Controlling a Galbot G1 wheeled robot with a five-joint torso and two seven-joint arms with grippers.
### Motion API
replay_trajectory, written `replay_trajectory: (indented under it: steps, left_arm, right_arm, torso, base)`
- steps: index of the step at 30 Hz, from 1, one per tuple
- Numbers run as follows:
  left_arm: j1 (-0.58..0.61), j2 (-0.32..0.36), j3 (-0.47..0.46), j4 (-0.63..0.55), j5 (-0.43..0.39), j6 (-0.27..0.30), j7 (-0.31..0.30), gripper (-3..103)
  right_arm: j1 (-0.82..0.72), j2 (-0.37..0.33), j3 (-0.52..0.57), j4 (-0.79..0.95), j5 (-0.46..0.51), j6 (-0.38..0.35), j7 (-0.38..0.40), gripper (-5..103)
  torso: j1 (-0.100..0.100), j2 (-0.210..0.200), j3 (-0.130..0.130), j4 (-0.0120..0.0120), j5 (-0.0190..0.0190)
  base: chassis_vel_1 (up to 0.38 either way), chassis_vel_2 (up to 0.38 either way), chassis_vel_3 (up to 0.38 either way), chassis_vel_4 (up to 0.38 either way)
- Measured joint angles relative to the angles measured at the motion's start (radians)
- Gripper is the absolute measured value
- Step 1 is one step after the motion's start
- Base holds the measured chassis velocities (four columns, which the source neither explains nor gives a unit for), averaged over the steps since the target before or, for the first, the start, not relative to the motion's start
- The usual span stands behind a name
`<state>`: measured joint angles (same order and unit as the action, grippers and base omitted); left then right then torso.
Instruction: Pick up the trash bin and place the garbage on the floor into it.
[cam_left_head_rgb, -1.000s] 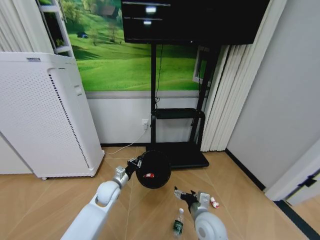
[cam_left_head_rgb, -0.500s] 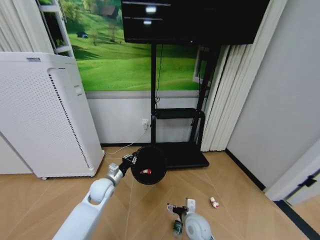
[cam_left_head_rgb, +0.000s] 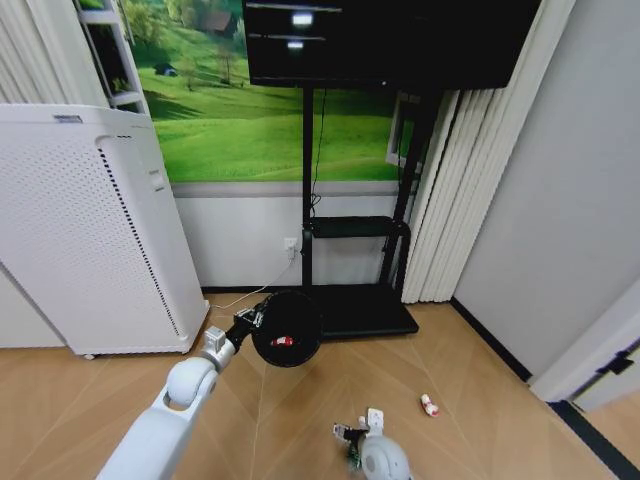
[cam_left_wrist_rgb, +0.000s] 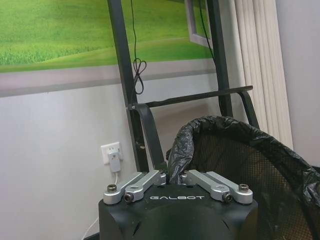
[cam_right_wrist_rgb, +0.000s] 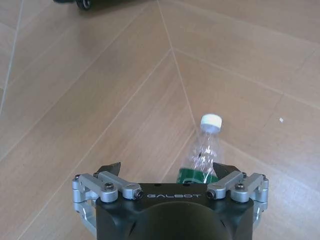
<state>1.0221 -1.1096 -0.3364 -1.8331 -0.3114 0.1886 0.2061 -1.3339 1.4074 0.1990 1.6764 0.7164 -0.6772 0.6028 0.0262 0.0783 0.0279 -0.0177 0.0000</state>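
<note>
Black mesh trash bin (cam_left_head_rgb: 287, 329) hanging off floor, left hand (cam_left_wrist_rgb: 172, 176) pinching its lined rim, mouth tipped toward robot, red piece (cam_left_head_rgb: 284, 341) inside. Right hand (cam_right_wrist_rgb: 171, 170) hovering spread over clear bottle (cam_right_wrist_rgb: 202, 154) lying on floor, lining up grasp. Red-and-white piece (cam_left_head_rgb: 429, 405) lying apart.

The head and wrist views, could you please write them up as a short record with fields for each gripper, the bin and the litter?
left gripper: shut on the rim of the trash bin, held off the floor
bin contents: red piece inside
right gripper: open, low over the wooden floor, jaws either side of the clear bottle
bottle: lying on the floor, white cap, green label
remaining litter: red-and-white piece on the floor near the curtain
</note>
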Motion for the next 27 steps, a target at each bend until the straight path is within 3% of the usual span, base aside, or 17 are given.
replay_trajectory:
  steps: [12,27]
  left_arm:
    - [0.027,0.006,-0.018,-0.036,-0.003,0.000,0.003,7]
    - [0.033,0.008,-0.022,-0.052,-0.006,0.003,0.009,7]
  right_arm:
    - [0.030,0.056,-0.015,-0.112,-0.033,0.037,0.014,100]
    - [0.057,0.064,0.007,-0.183,-0.067,0.056,-0.008,100]
  torso:
    - [0.000,0.000,0.000,0.0001,0.0000]
    - [0.000,0.000,0.000,0.0000,0.0001]
  base:
    - [0.000,0.000,0.000,0.000]
    - [0.000,0.000,0.000,0.000]
